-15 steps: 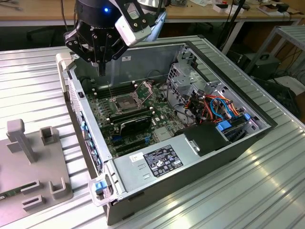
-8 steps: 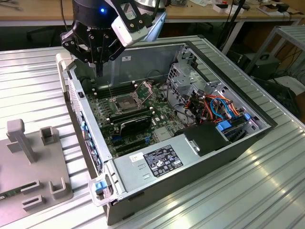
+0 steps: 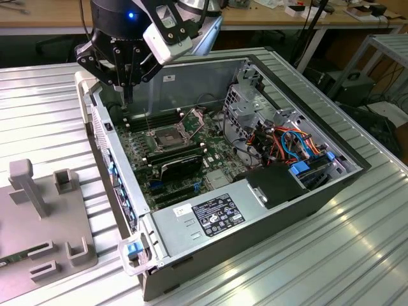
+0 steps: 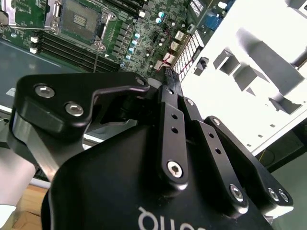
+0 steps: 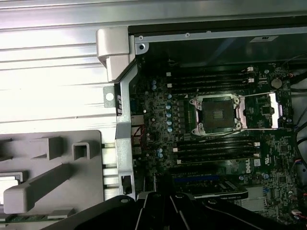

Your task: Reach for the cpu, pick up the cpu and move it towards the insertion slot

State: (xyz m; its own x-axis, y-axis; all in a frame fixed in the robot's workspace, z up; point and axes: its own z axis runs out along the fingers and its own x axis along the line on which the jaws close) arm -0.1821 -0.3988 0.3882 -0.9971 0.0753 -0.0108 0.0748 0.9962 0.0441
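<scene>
Over the rear corner of the open computer case [image 3: 191, 80], find the hand [image 3: 126, 80]; it is closed, with no load in it. Look for the cpu [image 5: 9, 184], probably the pale plate cut by the frame edge in the first wrist view, at the grey fixture [image 5: 29, 158] on the bench [image 3: 38, 95], well apart from the insertion slot [image 5: 214, 114]. Judged as the reach: keep clear of the case wall, descend square over the plate, grip by opposite edges, hold level.
</scene>
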